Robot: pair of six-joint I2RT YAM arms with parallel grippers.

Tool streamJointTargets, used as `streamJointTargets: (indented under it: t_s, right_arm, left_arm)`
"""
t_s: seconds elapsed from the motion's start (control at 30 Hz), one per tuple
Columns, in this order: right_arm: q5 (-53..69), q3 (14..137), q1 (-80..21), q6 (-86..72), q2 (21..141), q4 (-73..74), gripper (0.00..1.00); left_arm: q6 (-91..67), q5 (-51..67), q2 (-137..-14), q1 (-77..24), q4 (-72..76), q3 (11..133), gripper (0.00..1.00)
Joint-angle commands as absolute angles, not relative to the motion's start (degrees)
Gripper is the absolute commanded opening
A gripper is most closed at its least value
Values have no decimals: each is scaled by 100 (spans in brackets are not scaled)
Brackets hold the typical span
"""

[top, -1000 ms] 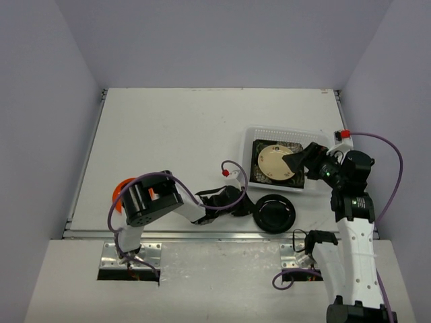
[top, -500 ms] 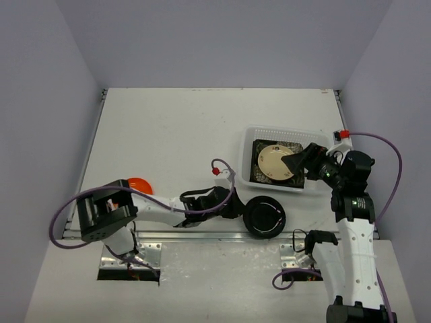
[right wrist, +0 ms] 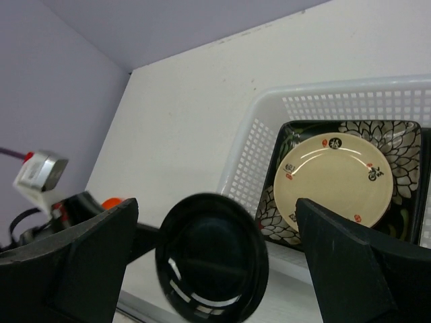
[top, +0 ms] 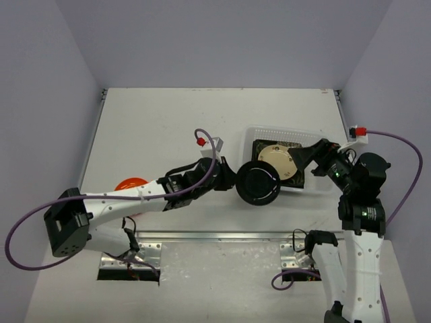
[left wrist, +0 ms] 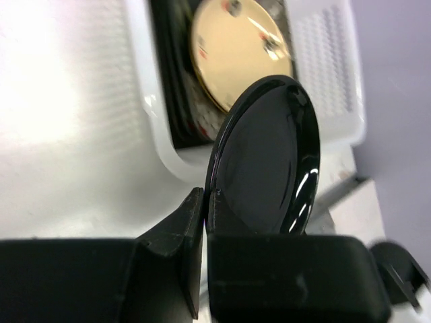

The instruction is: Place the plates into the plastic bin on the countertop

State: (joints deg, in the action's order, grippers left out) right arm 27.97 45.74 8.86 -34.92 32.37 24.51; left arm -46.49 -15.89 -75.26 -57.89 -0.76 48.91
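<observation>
My left gripper (top: 231,179) is shut on the rim of a glossy black round plate (top: 257,183), which it holds off the countertop (top: 161,128) at the near left corner of the plastic bin (top: 252,134). In the left wrist view the plate (left wrist: 269,155) stands edge-on between the fingers (left wrist: 192,225). Inside the bin a cream plate (top: 275,161) lies on a black floral square plate (top: 296,180). An orange plate (top: 132,184) sits on the countertop, partly under the left arm. My right gripper (top: 304,158) hangs open over the bin's right part, holding nothing.
Pale lavender walls enclose the countertop on three sides. A metal strip (top: 222,235) runs along its front edge. The right wrist view shows the bin's lattice wall (right wrist: 259,145), the cream plate (right wrist: 333,178) and the black plate (right wrist: 212,259) in front of it.
My left arm has stretched out, lifting the black plate from the front edge up to the bin. The orange plate has stayed in view. The right arm rose slightly.
</observation>
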Motion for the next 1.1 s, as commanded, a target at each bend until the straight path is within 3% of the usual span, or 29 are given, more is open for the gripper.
streamJointTargets:
  t_s: [0.0,0.27,0.5,0.53,0.63,0.67,0.73,0.9,1.07]
  right_arm:
    - [2454,5051,896,-3333,3044,2690,99]
    - [2509,4859,895,-3209,2988,2805,99]
    - [2561,4847,892,-3142,2975,2809,99]
    - [2546,4850,895,-3128,2971,2820,99]
    - [2570,4819,895,-3120,2978,2805,99]
    - [2575,4816,890,-3120,2986,2790,99]
    - [2659,4764,888,-3146,3037,2731,99]
    - [2882,4703,888,-3226,3147,2601,99]
    - [2985,4692,888,-3258,3210,2532,99]
  left_arm:
    - [-4219,-1255,-8339,-5085,205,5786,0]
    - [-3914,-1153,-10011,-4787,-283,7801,0]
    - [-3921,-813,-11017,-4764,-493,8627,3]
    - [-3940,-813,-11033,-4765,-499,8637,9]
    - [-3924,-843,-10872,-4796,-446,8500,60]
    - [-3920,-857,-10855,-4799,-433,8470,64]
    - [-3764,-959,-10594,-4877,-436,8418,81]
    - [-3489,-1393,-9884,-4966,-581,8331,97]
    - [-3351,-2130,-9131,-4964,-1053,8128,100]
